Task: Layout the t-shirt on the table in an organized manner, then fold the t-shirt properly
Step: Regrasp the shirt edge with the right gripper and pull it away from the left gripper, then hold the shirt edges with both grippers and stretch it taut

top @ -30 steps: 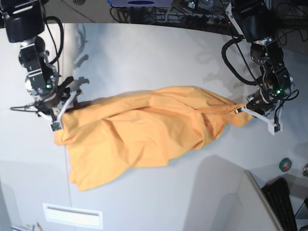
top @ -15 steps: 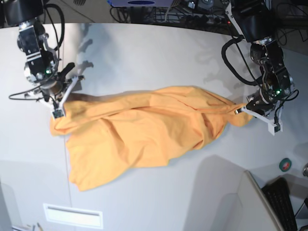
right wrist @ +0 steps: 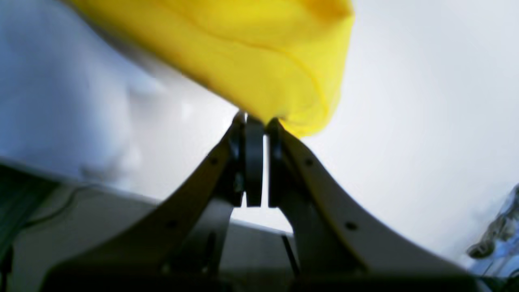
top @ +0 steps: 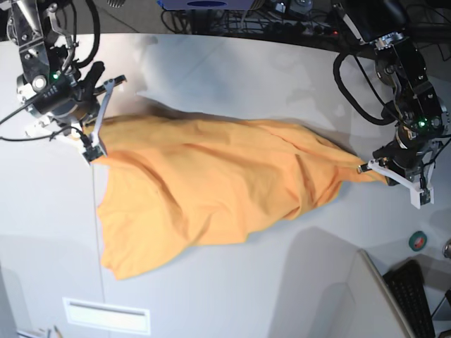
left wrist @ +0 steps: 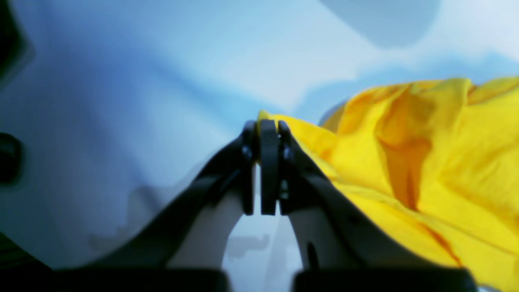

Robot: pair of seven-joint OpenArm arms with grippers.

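Observation:
The orange-yellow t-shirt (top: 211, 183) lies stretched across the table (top: 232, 77), pulled taut along its far edge between both arms, with a loose flap hanging toward the near left. My right gripper (top: 91, 153), at the left of the base view, is shut on the shirt's left corner; the right wrist view shows the fabric (right wrist: 251, 48) pinched at the gripper's (right wrist: 253, 119) tips. My left gripper (top: 364, 168), at the right, is shut on the shirt's right end. In the left wrist view the cloth (left wrist: 405, 162) bunches just beyond the closed gripper (left wrist: 263, 125).
A thin dark seam (top: 95, 232) runs down the table's left side. A white rectangular label (top: 106, 315) sits near the front left edge. A green tape roll (top: 418, 240) and a black keyboard (top: 416, 296) lie at the front right. Cables crowd the back edge.
My right gripper shut on the shirt's left corner and pulled it up and to the far left. My left gripper shifted outward to the right, and the shirt drew taut between them.

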